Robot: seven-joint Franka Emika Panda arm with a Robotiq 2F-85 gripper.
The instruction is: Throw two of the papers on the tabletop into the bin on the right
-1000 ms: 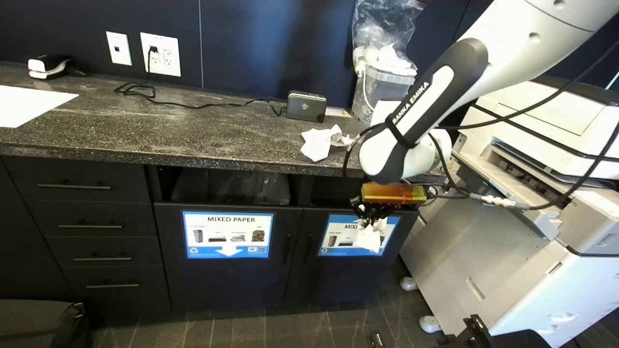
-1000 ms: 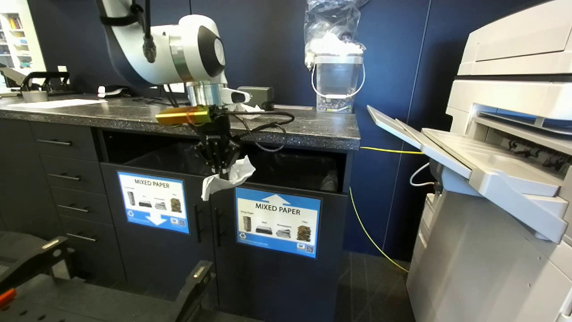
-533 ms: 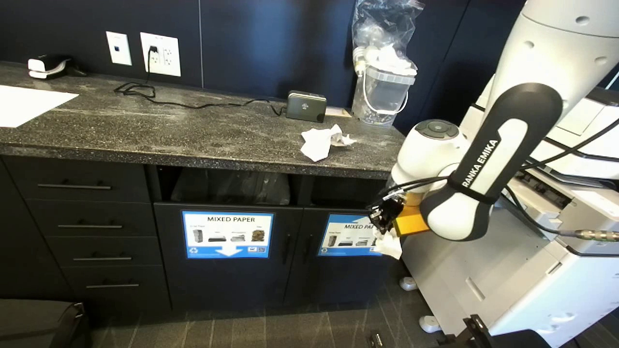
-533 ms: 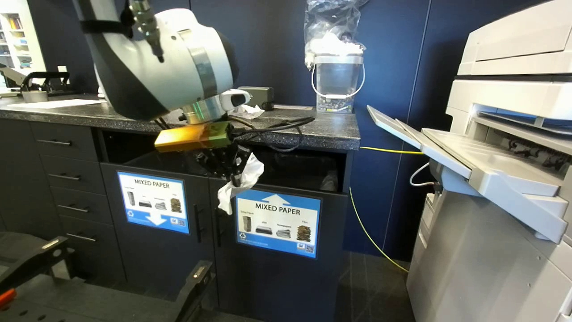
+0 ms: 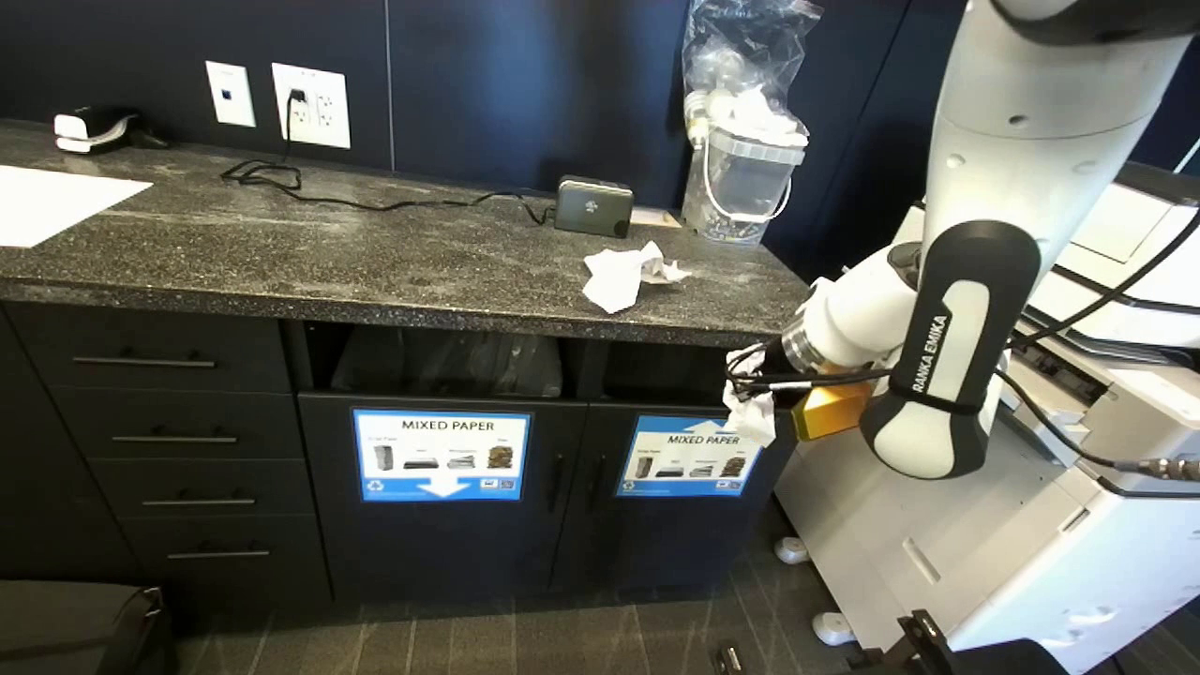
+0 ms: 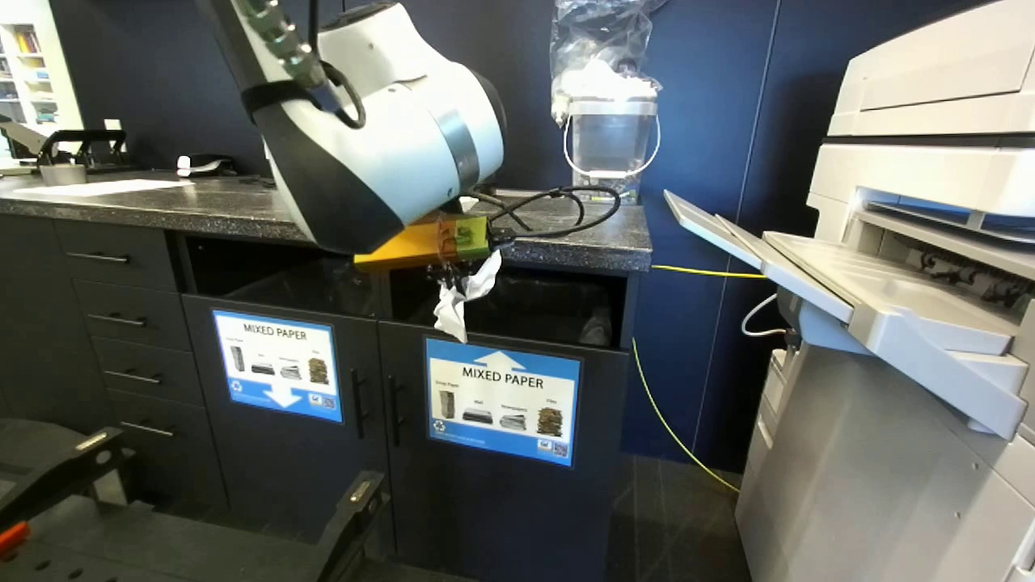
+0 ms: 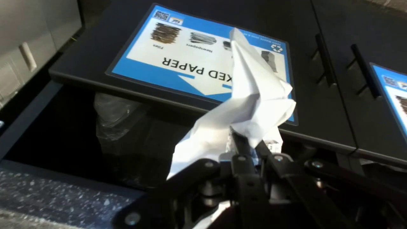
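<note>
My gripper [image 7: 249, 144] is shut on a crumpled white paper [image 7: 260, 92], which sticks out past the fingertips. In an exterior view the held paper [image 6: 454, 305] hangs at the front of the right bin's opening, near the left end of its front edge [image 6: 525, 338]. In the wrist view the bin's front edge [image 7: 95, 85] runs behind the paper, with a clear plastic liner [image 7: 111, 117] inside. Another crumpled white paper [image 5: 617, 278] lies on the dark countertop [image 5: 394, 244] near its right end. In an exterior view the arm mostly hides that paper.
The counter's front edge [image 6: 582, 257] overhangs the bin opening. A left bin [image 6: 283, 279] adjoins it. A grey printer [image 6: 873, 388] stands to the right. A small dark box [image 5: 593, 208] and a clear bucket [image 5: 741, 183] stand at the counter's back. A white sheet [image 5: 56, 202] lies far left.
My gripper has moved right and upward with the paper in it, to the right bin's opening. The wrist has turned and tilted. The paper on the countertop has not moved.
</note>
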